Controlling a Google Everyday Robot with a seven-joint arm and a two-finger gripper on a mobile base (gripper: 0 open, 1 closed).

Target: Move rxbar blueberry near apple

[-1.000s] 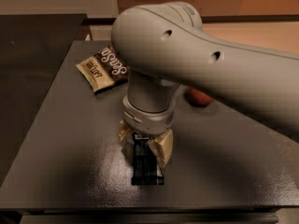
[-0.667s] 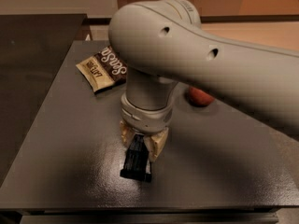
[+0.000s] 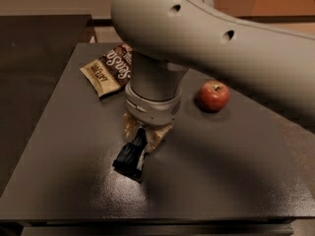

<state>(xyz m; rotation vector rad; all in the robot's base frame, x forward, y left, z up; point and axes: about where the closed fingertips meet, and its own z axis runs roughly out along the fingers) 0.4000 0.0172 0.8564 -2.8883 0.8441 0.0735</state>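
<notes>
My tan gripper is pinching the glossy navy-wrapped rxbar blueberry mid-table. The smooth dark-grey tabletop is glinting faintly.

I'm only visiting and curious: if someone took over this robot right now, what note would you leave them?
Gripper: low over the front middle of the table, shut on the rxbar blueberry, which is held tilted; I can't tell if its lower end touches the table.
Apple: on the table, farther back and to the right, well apart from the bar.
Done: bar grasped.
Left: carry it to the apple, set it down, release.
</notes>
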